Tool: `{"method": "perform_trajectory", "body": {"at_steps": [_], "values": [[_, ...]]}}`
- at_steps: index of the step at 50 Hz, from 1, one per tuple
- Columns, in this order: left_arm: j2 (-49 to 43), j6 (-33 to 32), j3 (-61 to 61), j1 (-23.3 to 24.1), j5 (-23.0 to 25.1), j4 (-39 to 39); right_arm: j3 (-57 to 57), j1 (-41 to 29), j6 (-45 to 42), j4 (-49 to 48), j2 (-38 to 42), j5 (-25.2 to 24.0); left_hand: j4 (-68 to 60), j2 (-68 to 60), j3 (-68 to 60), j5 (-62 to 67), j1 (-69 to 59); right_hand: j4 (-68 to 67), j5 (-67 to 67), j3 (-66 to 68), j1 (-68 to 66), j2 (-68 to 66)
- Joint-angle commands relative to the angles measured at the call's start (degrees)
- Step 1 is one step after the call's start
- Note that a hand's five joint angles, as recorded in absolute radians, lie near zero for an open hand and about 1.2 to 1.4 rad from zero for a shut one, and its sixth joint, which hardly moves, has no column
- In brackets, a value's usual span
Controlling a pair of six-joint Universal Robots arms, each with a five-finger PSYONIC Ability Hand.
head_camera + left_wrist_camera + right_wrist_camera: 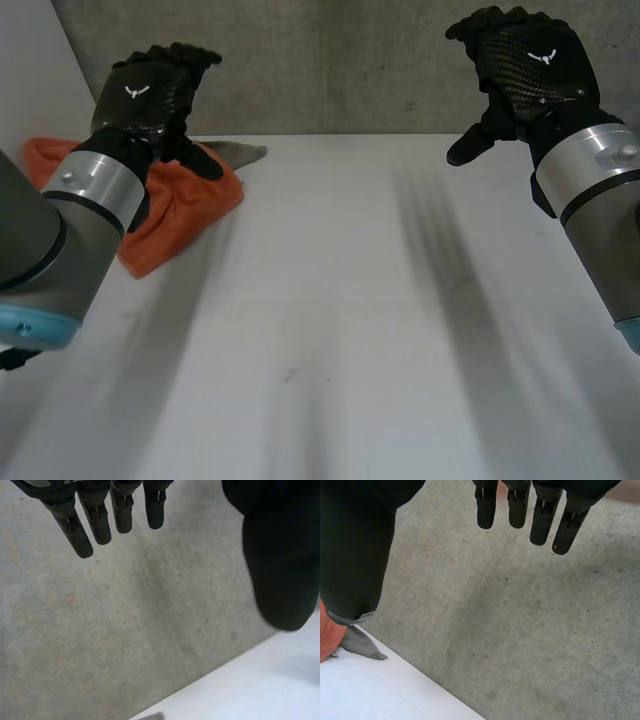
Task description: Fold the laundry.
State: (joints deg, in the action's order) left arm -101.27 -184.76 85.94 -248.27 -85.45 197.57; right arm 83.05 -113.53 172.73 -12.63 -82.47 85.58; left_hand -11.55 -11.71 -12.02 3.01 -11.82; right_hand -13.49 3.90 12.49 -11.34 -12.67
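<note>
at far left, pinch the near corner of that limp orange cloth (195, 205); your left hand (150, 95) and right hand (525, 65) hang open.

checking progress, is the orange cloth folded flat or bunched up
Bunched up: the orange cloth lies in a rumpled heap with uneven edges, no clean fold.

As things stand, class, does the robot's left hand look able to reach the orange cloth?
Probably yes. The left hand hovers open well above the orange cloth at the table's far left, with nothing visible between them, so the way down looks free.
</note>
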Motion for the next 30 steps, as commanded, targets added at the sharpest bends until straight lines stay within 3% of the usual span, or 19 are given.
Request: {"method": "perform_trajectory", "body": {"at_steps": [1,10,16,22,26,27,28,30], "values": [[-12.78,-17.7,-6.91,-10.03,6.0,0.01,-0.16,-0.02,-0.11,0.15,0.73,0.03,1.34,1.49,1.8,-2.79,1.6,3.49,-3.9,-2.49,1.34,2.67],[-32.74,-33.02,-22.03,-18.65,6.88,-0.43,-0.25,-0.02,-0.11,0.33,1.87,0.03,1.34,1.49,1.81,-2.79,1.6,3.49,-3.9,-2.49,1.34,2.67],[-44.6,-35.93,-33.35,-22.87,11.53,-0.78,0.1,-0.02,-0.2,0.33,3.1,0.03,1.51,1.66,1.97,-2.96,1.77,3.49,-3.9,-2.49,1.34,2.67],[-52.27,-36.9,-41.9,-24.9,11.63,-0.78,-0.08,-0.02,-1.51,0.33,4.69,0.12,-1.0,-0.85,-0.53,-0.45,-0.74,3.49,-3.9,-2.49,1.34,2.67],[-54.56,-37.95,-44.81,-25.42,11.54,-0.78,-0.08,-0.02,-2.83,0.15,4.78,0.21,-32.7,-32.55,-32.23,31.25,-32.44,3.49,-3.9,-2.49,1.34,2.67],[-54.47,-38.04,-44.72,-25.34,11.1,-0.52,-0.16,-0.02,-3.01,0.15,4.78,0.21,-60.78,-60.63,-60.32,59.33,-60.52,3.49,-3.9,-2.49,1.34,2.67],[-54.21,-38.04,-44.55,-25.08,10.66,-0.34,-0.08,-0.02,-3.02,0.15,4.78,0.12,-68.37,-68.22,-67.9,66.92,-68.11,3.49,-3.9,-2.49,1.34,2.67],[-52.98,-38.04,-43.5,-24.02,8.91,0.36,-0.25,-0.02,-3.1,0.15,4.86,0.12,-68.45,-68.29,-67.98,66.99,-68.18,3.49,-3.9,-2.49,1.34,2.67]]}}
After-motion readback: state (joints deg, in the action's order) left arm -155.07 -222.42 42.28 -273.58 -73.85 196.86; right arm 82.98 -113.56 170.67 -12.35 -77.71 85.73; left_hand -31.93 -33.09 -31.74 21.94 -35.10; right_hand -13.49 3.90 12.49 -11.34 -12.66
